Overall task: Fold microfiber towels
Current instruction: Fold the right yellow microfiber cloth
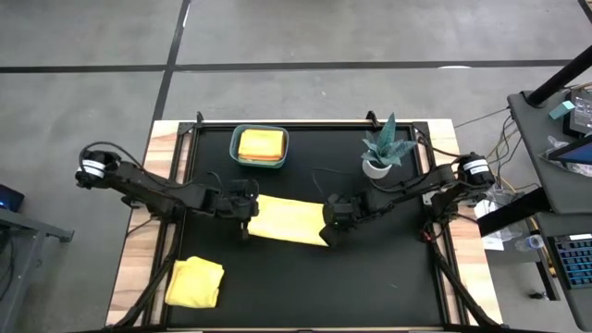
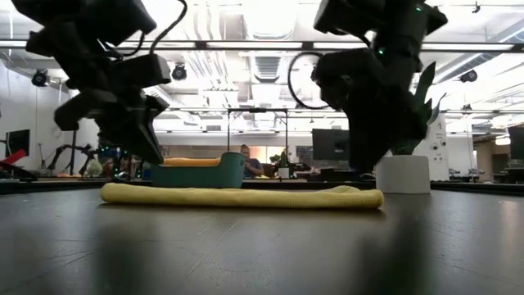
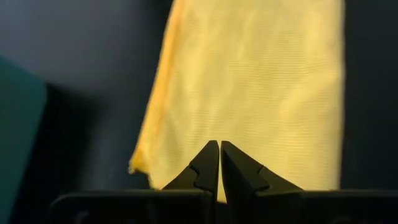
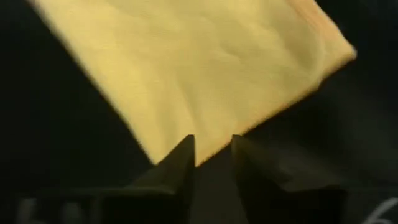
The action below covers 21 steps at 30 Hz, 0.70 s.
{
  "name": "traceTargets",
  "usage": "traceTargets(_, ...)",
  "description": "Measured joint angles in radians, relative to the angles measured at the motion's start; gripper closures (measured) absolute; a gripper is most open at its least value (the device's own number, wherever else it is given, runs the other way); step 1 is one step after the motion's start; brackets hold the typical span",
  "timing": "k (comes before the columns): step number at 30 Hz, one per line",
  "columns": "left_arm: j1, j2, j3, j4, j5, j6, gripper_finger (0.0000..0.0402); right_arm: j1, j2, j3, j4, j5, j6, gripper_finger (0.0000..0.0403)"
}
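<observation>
A fold looks just made on the soft yellow microfiber towel [image 1: 288, 220] lying flat mid-table as a long doubled strip with tidy edges. The left gripper [image 3: 219, 163] hangs above its left end, fingers pressed together on nothing. The right gripper [image 4: 211, 155] sits over the right end, fingers slightly parted, empty. Next likely calls for regrasping one short end and carrying it across to the other.

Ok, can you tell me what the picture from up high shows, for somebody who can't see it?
A folded yellow towel lies mid-table with the left tool at one end and the right tool at the other. Behind it sit a teal bin holding folded cloths and a small potted plant; another yellow towel lies crumpled near the front left.
</observation>
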Motion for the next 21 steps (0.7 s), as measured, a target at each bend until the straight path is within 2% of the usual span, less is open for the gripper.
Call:
traceTargets(5, -0.037, 0.011, -0.003, 0.007, 0.000, -0.018, 0.0398, 0.008, 0.000, -0.056, 0.011, 0.062, 0.187, 0.0244)
traceTargets(10, -0.042, 0.021, -0.004, 0.006, 0.000, -0.020, 0.0398, 0.012, 0.000, -0.098, 0.065, 0.087, 0.215, 0.0191)
traceTargets(15, -0.042, 0.033, -0.004, 0.007, -0.001, -0.019, 0.0398, 0.015, 0.000, -0.154, 0.209, 0.089, 0.223, 0.0160)
traceTargets(21, -0.042, 0.034, -0.004, 0.006, -0.006, -0.017, 0.0398, 0.015, 0.000, -0.220, 0.358, 0.108, 0.247, 0.0145)
